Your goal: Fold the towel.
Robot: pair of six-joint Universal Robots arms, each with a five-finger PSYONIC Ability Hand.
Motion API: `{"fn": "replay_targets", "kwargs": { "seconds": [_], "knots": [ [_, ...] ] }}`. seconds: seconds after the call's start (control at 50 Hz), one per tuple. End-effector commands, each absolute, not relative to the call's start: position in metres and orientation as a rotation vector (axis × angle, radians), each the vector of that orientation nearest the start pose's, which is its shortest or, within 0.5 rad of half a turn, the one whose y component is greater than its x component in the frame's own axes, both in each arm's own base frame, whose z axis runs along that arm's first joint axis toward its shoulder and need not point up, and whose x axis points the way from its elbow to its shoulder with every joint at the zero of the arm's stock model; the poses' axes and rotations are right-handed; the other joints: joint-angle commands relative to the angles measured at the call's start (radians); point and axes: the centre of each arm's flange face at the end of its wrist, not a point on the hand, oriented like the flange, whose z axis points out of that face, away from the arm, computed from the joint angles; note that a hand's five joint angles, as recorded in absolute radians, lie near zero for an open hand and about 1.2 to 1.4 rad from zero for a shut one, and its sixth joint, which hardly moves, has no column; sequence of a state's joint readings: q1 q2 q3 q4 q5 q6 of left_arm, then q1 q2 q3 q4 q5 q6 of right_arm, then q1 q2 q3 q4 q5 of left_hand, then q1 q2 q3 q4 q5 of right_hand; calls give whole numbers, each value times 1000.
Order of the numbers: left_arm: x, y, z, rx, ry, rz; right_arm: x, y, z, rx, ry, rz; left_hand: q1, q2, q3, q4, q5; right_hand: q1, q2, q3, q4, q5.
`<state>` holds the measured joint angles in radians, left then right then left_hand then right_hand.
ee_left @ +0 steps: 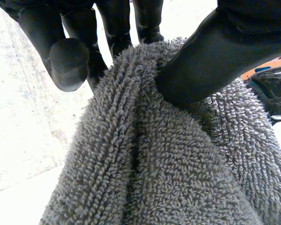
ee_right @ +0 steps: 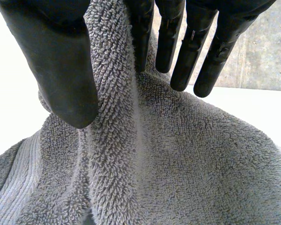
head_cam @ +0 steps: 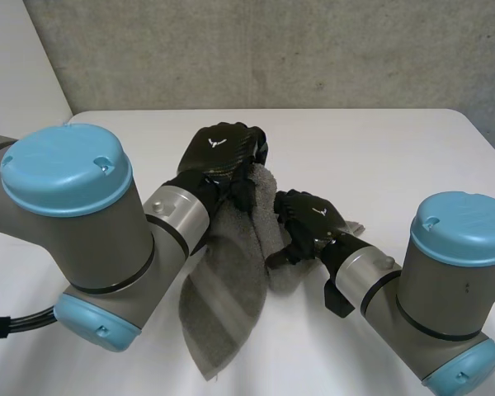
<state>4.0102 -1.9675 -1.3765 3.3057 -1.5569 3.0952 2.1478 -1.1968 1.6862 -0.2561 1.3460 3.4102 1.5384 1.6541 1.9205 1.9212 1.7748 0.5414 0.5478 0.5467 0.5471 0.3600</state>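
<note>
1. Towel [head_cam: 228,280], grey terry, is held up over the white desk [head_cam: 396,157], mid-frame in the head view. It hangs in a long drape, its lower corner toward the desk's near edge. Cannot tell whether that corner touches.
2. The left arm [head_cam: 74,223] ends in the left robot hand [head_cam: 223,150], at the towel's upper end. It is higher and farther back than the other hand, with its back turned to the camera.
3. The left wrist view gives the grip. The left robot hand [ee_left: 210,61] has its thumb dug into a bunched ridge of towel [ee_left: 168,164], with curled fingers on the ridge's other side. The cloth is pinched between them, and the pile falls away below in thick folds.
4. The right robot hand [head_cam: 312,216] is just beside the drape and lower, on a side part of the towel. Cloth is gathered beneath it, and the right arm [head_cam: 445,280] is behind.
5. In the right wrist view, a narrow upright fold of towel [ee_right: 187,159] runs up between the thumb and fingers of the right robot hand [ee_right: 61,65], open around it. A flat woven band [ee_right: 11,192] lies along the towel's edge.
6. The head view supplies the whole drape and the spacing of both hands. The wrist views supply each hand close up.
</note>
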Motion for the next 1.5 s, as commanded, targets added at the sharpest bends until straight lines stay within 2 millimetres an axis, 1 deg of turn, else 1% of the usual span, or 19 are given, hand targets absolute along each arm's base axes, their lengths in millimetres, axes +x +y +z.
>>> {"fn": "replay_targets", "kwargs": {
  "seconds": [0.02,0.3,0.36,0.4,0.46,0.5,0.62,0.68,0.72,0.74,0.82,0.94,1.04,1.14,1.22,1.34,1.46,1.48,1.5],
  "knots": [
    [-325,-207,255,-647,-1828,1910,306,-217,164,-632,2012,-1554,-142,-258,-524,-525,-553,-145,-152,-151,-151,-138],
    [-323,-210,267,-628,-1796,1944,304,-219,167,-625,2014,-1555,-142,-258,-524,-525,-553,-172,-178,-177,-177,-165],
    [-324,-211,269,-628,-1787,1950,304,-216,164,-645,2026,-1511,-142,-258,-524,-525,-553,-224,-231,-230,-230,-218],
    [-325,-213,274,-622,-1770,1965,305,-210,159,-669,2042,-1438,-142,-258,-524,-525,-553,-367,-373,-372,-373,-360],
    [-325,-215,278,-614,-1759,1977,305,-208,157,-675,2043,-1409,-142,-258,-524,-525,-553,-367,-373,-372,-373,-360],
    [-324,-220,287,-596,-1741,2001,304,-207,155,-681,2041,-1390,-142,-258,-524,-525,-553,-367,-373,-372,-373,-360],
    [-325,-222,304,-572,-1705,2025,302,-212,156,-669,2041,-1410,-142,-258,-524,-525,-553,-367,-373,-372,-373,-360],
    [-315,-220,333,-491,-1651,2035,299,-220,156,-644,2048,-1435,-142,-258,-524,-525,-553,-367,-373,-372,-373,-360],
    [-312,-221,338,-467,-1638,2037,295,-230,159,-611,2043,-1497,-142,-258,-524,-525,-553,-367,-373,-372,-373,-360],
    [-312,-221,339,-466,-1638,2037,295,-230,160,-611,2043,-1497,-142,-258,-524,-525,-553,-367,-373,-372,-373,-360],
    [-303,-215,357,-420,-1596,2055,289,-246,167,-568,2034,-1559,-142,-258,-524,-525,-553,-367,-373,-372,-373,-360],
    [-301,-213,356,-420,-1598,2050,291,-252,171,-559,2017,-1566,-142,-258,-524,-525,-553,-367,-373,-372,-373,-360],
    [-301,-212,356,-421,-1605,2045,298,-260,149,-478,2049,-1471,-142,-258,-524,-525,-553,-367,-373,-372,-373,-360],
    [-301,-211,355,-422,-1612,2041,301,-272,154,-388,2023,-1452,-142,-258,-524,-525,-553,-367,-373,-372,-373,-360],
    [-299,-206,356,-428,-1621,2029,305,-278,151,-338,2005,-1426,-142,-258,-524,-525,-553,-367,-373,-372,-373,-360],
    [-298,-201,353,-430,-1631,2011,311,-279,149,-346,1976,-1436,-142,-258,-524,-525,-553,-367,-373,-372,-373,-360],
    [-295,-196,349,-397,-1637,1970,323,-280,140,-370,1927,-1455,-142,-258,-524,-525,-553,-367,-373,-372,-373,-360],
    [-295,-196,348,-393,-1641,1962,327,-278,138,-381,1914,-1453,-142,-258,-524,-525,-553,-331,-337,-336,-337,-324],
    [-295,-196,347,-391,-1643,1959,330,-278,137,-388,1905,-1454,-142,-258,-524,-525,-553,-182,-188,-187,-188,-175]
  ]
}}
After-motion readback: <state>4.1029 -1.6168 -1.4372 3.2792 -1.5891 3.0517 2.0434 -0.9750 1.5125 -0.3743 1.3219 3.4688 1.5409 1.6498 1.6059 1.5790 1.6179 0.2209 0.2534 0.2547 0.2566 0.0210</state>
